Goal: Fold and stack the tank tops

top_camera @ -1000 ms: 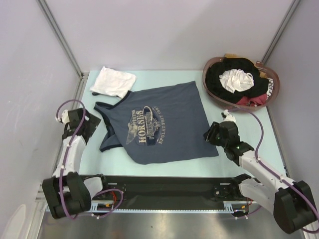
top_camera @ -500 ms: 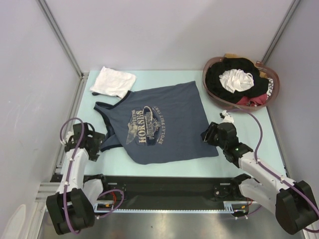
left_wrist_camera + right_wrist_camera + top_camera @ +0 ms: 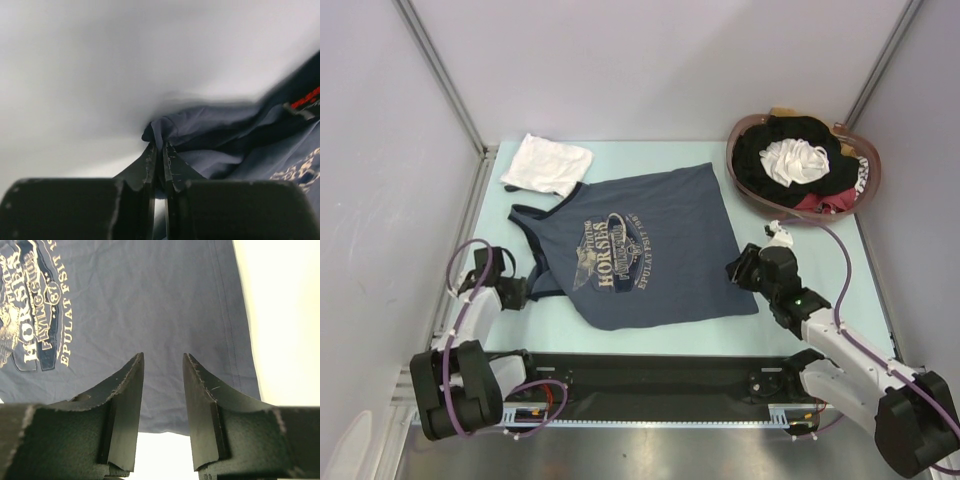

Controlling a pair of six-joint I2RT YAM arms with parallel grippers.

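The slate grey-blue tank top [image 3: 650, 250] lies spread flat mid-table, its printed front up and its dark-trimmed straps to the left. My left gripper [image 3: 523, 293] sits at the near strap edge. In the left wrist view it [image 3: 160, 147] is shut on a bunched fold of that tank top [image 3: 225, 125]. My right gripper [image 3: 735, 270] hovers at the near right hem corner. In the right wrist view it [image 3: 162, 357] is open over the cloth [image 3: 150, 300], holding nothing. The white tank top [image 3: 548, 163] lies folded at the back left.
A brown basket [image 3: 868, 172] at the back right holds a jumble of black, white and red clothes. Grey walls close in on the left, back and right. A black rail runs along the near edge between the arm bases.
My left gripper moved toward the near edge and in to the grey-blue top's near strap, then closed on the cloth. The right gripper barely shifted and stays open.
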